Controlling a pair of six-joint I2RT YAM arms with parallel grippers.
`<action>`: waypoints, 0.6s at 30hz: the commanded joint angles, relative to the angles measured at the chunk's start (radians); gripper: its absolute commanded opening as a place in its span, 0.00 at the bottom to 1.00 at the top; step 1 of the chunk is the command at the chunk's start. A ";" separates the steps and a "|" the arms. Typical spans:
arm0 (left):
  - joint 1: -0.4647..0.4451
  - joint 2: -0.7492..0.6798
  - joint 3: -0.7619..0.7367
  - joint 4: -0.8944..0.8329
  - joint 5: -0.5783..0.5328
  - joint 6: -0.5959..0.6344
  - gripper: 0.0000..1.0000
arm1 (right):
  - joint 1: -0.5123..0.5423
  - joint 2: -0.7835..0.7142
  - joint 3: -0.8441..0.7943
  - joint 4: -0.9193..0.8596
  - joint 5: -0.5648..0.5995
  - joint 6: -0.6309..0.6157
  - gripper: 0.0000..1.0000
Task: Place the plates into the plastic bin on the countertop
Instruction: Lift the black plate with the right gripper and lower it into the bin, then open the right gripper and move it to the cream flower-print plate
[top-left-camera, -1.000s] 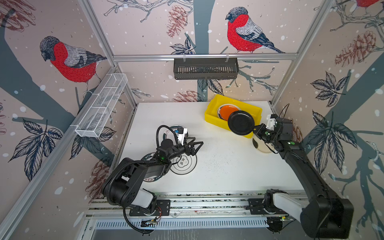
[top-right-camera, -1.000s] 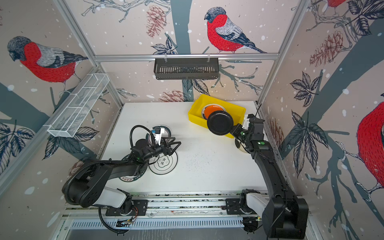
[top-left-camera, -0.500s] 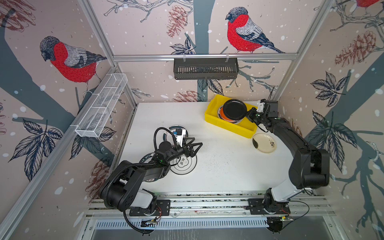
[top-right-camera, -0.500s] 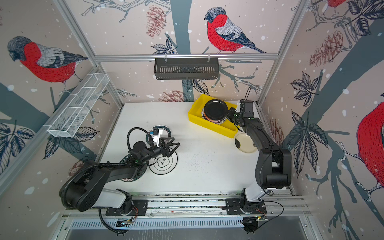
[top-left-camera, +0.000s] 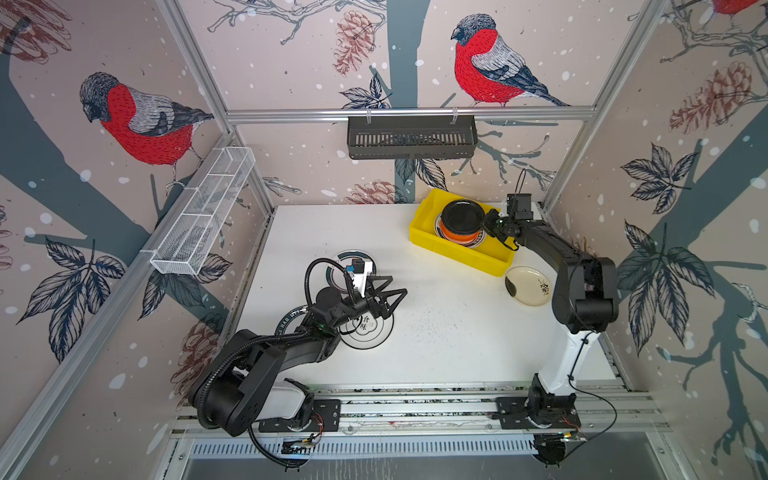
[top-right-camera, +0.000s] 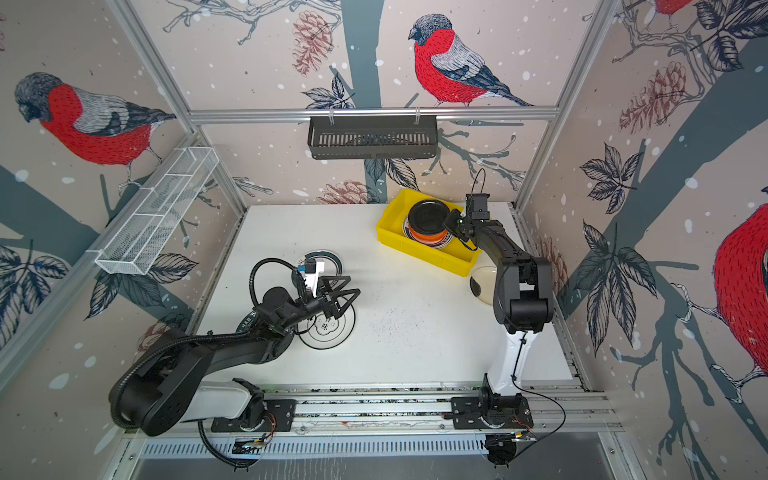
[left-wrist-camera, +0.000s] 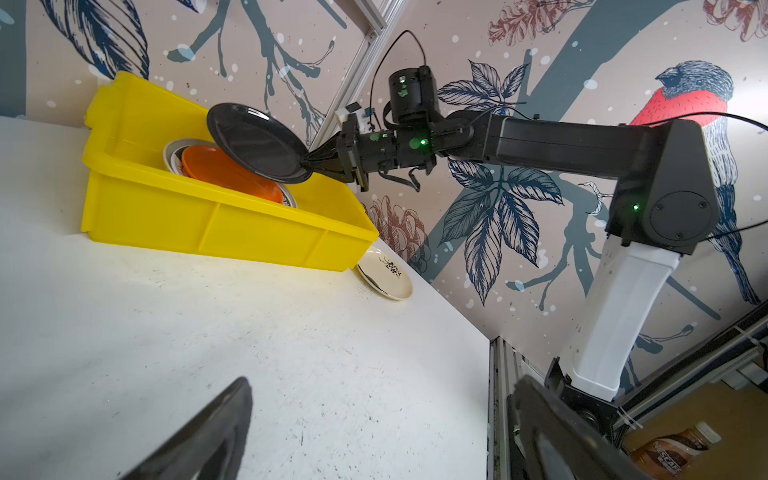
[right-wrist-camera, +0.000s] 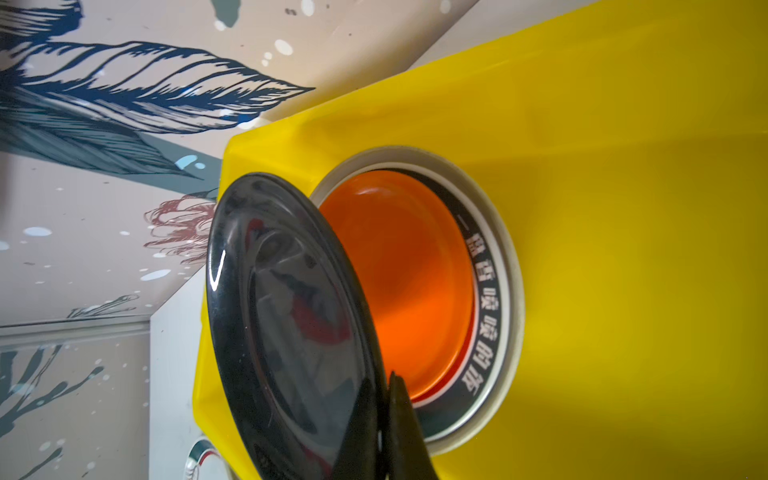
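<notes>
right gripper (top-left-camera: 484, 222): clamped on rim of black plate (top-left-camera: 462, 215)
black plate: tilted, above orange plate (top-left-camera: 458, 237) in yellow bin (top-left-camera: 424, 233)
left gripper (top-left-camera: 399, 285): spread apart, holding nothing

The bin (top-left-camera: 461, 255) stands at the back right of the bench (top-left-camera: 449, 345), a stack of plates (top-left-camera: 461, 240) inside it. The right arm's fingers (left-wrist-camera: 322, 161) hold a tilted plate (top-left-camera: 462, 214) just above that stack. A lone plate (top-left-camera: 530, 286) lies just before the bin's right end. Left of centre lie a front plate (top-left-camera: 368, 336), a rear plate (top-left-camera: 338, 259) behind it and a side plate (top-left-camera: 286, 321) left of it, under the left arm
</notes>
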 joint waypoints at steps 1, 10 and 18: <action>-0.014 -0.029 0.000 0.044 -0.011 0.052 0.97 | 0.008 0.037 0.048 0.005 0.049 0.011 0.00; -0.061 -0.085 0.020 -0.077 -0.061 0.137 0.97 | 0.015 0.134 0.133 -0.048 0.134 0.011 0.00; -0.068 -0.103 0.045 -0.214 -0.172 0.153 0.97 | 0.048 0.224 0.245 -0.151 0.193 -0.049 0.03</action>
